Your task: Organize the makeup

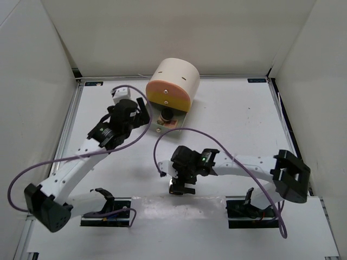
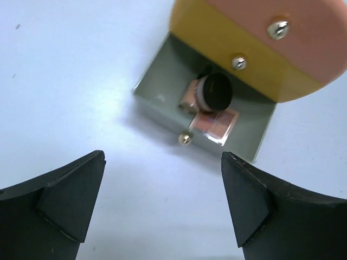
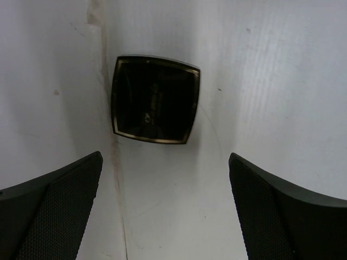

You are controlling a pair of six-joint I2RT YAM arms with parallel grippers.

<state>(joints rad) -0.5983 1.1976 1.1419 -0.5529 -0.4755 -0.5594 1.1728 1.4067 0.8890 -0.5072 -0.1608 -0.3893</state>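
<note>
A round compact (image 2: 216,91) and a pink palette (image 2: 217,123) are found stowed in the open drawer (image 2: 162,92); one square compact (image 3: 155,99) is left on the table (image 3: 271,81), under the spread right pincer (image 3: 165,195); the left pincer (image 2: 162,189) is likewise spread, empty.

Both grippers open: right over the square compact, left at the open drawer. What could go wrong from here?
1. The square compact lies flat and glossy on the table; the right gripper may slip off its low edges or scrape the table.
2. The open drawer already holds a black round piece and a pink palette; another piece could land tilted or catch the rim.
3. The left gripper hangs near the drawer knob and might nudge the drawer.
</note>
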